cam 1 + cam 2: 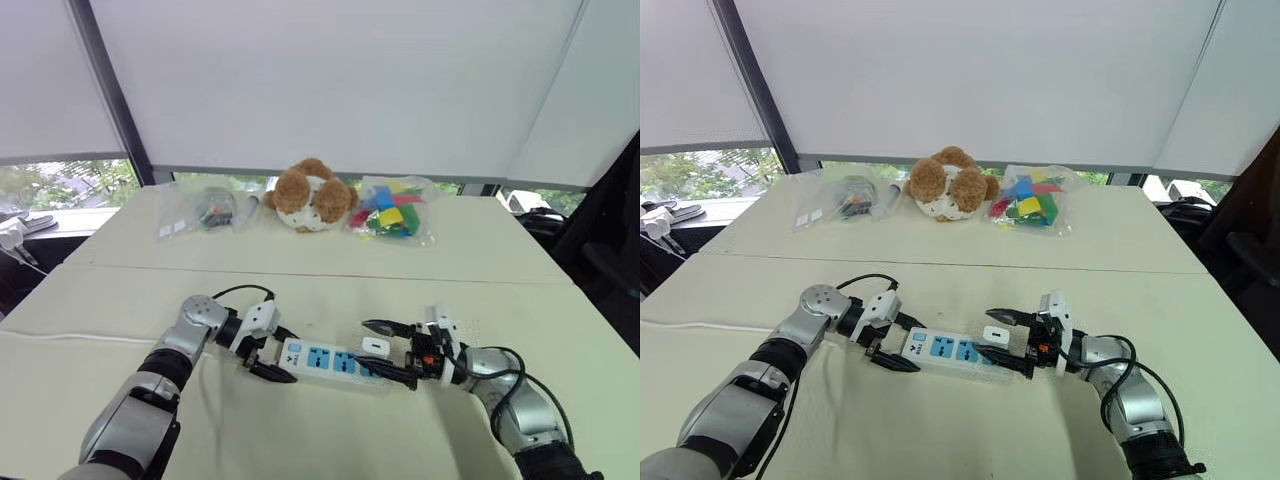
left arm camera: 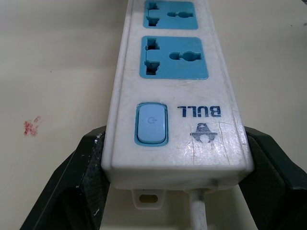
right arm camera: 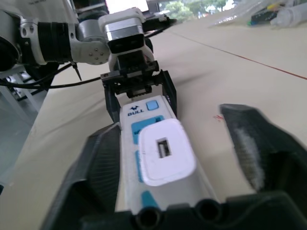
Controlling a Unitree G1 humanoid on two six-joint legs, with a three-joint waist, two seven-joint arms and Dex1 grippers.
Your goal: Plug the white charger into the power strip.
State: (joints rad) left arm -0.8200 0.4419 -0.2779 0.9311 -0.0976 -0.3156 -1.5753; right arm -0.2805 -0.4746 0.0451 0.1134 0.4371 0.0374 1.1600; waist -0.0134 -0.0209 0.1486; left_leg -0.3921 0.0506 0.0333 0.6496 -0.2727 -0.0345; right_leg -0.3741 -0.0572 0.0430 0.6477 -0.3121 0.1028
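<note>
Pale tables [image 1: 330, 255] under drawn white blinds set the scene, a plush dog [image 1: 311, 195] and two bags of small items [image 1: 395, 210] lying at the far side. On the near table the power strip [image 1: 330, 361] lies flat, its switch end pinched between the black fingers of the left gripper [image 1: 268, 358], which steadies it. The white charger [image 1: 375, 346] stands seated in the socket at the strip's right end, its port facing up. The right gripper [image 1: 392, 351] straddles that end with its fingers spread, one on the far side and one on the near side of the charger, neither visibly pressing it. By this reading the plugging step looks done or nearly so. The next move calls for checking that the charger sits fully home, pressing it down if not, then drawing the right gripper clear without knocking the plug loose while the left keeps its hold.
</note>
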